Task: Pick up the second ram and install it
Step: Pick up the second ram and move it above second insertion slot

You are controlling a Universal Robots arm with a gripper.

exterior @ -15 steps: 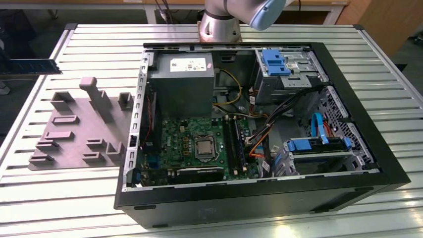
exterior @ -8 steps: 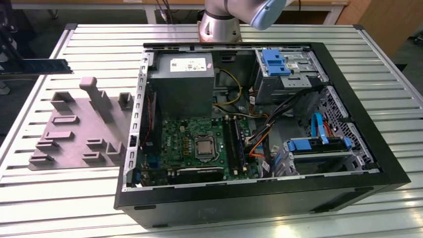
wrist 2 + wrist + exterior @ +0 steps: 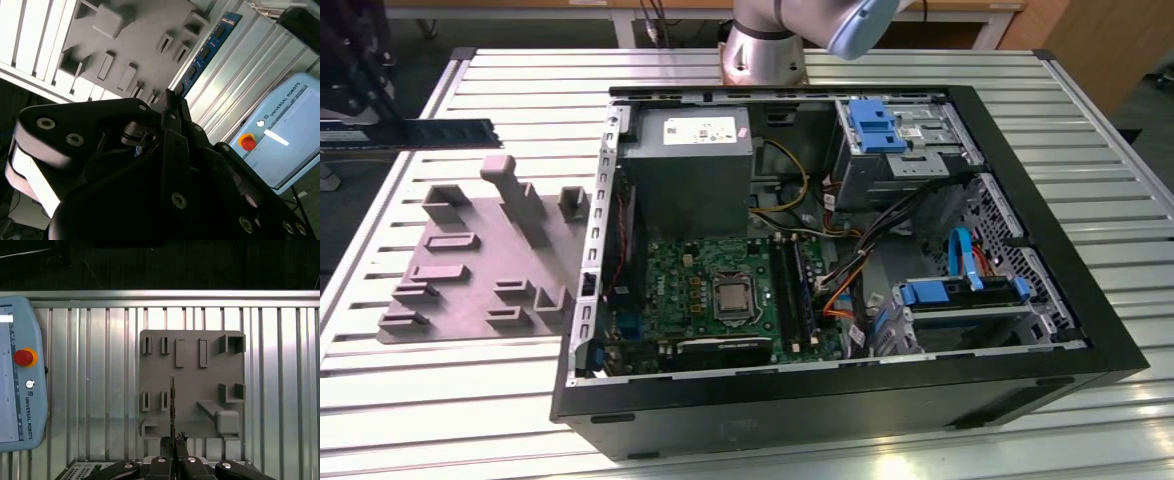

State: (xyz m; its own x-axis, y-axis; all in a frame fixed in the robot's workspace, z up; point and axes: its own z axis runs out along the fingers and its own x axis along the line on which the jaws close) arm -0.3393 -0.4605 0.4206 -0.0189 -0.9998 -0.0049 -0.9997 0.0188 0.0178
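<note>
The second ram point(image 3: 447, 133) is a thin dark blue-green stick with black chips. It hangs level above the slatted table at the exterior view's left, beyond the grey fixture plate. My gripper point(image 3: 340, 132) is shut on the middle of it. In the first wrist view the ram point(image 3: 172, 400) shows edge-on as a thin line rising from my gripper point(image 3: 173, 441). The second wrist view shows the ram point(image 3: 205, 50) reaching out past the black fingers point(image 3: 170, 100). The green motherboard point(image 3: 680, 262) with its long black memory slots point(image 3: 790, 285) lies inside the open computer case point(image 3: 854, 400).
A grey fixture plate point(image 3: 480, 260) with raised blocks and pockets lies on the table under the ram, also in the first wrist view point(image 3: 190, 385). A teach pendant point(image 3: 20, 370) with a red button rests beside it. The arm's base point(image 3: 767, 45) stands behind the case.
</note>
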